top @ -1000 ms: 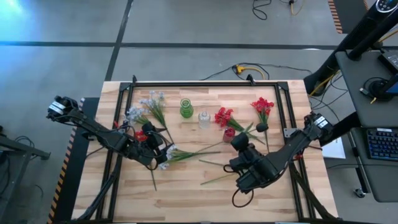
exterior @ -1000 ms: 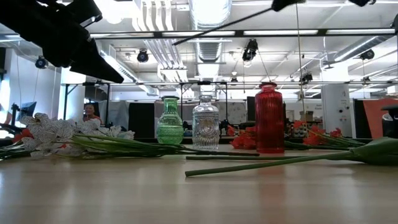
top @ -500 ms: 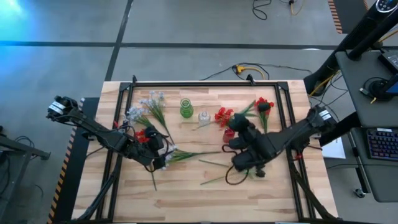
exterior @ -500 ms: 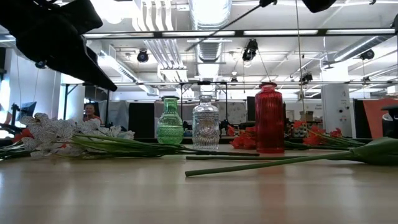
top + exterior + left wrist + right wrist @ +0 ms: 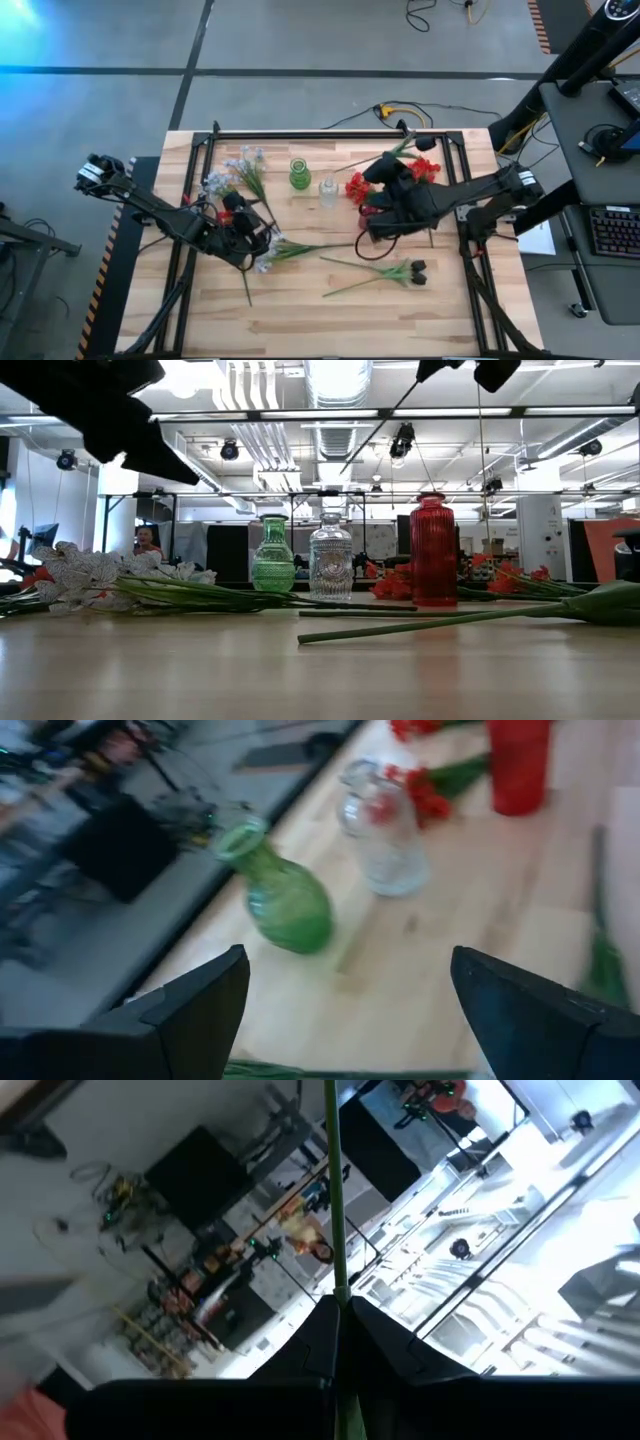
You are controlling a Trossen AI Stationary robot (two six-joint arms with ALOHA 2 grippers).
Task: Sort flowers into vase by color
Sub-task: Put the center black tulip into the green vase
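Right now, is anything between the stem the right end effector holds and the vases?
Nothing visible. The right end effector holds the stem high, and the air over the red vase, clear vase and green vase is open.

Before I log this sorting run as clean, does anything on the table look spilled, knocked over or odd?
Nothing stands out. The green vase, clear vase and red vase all stand upright and empty. The loose flowers still lie flat on the table, simply unsorted. The right gripper is shut on a green stem.
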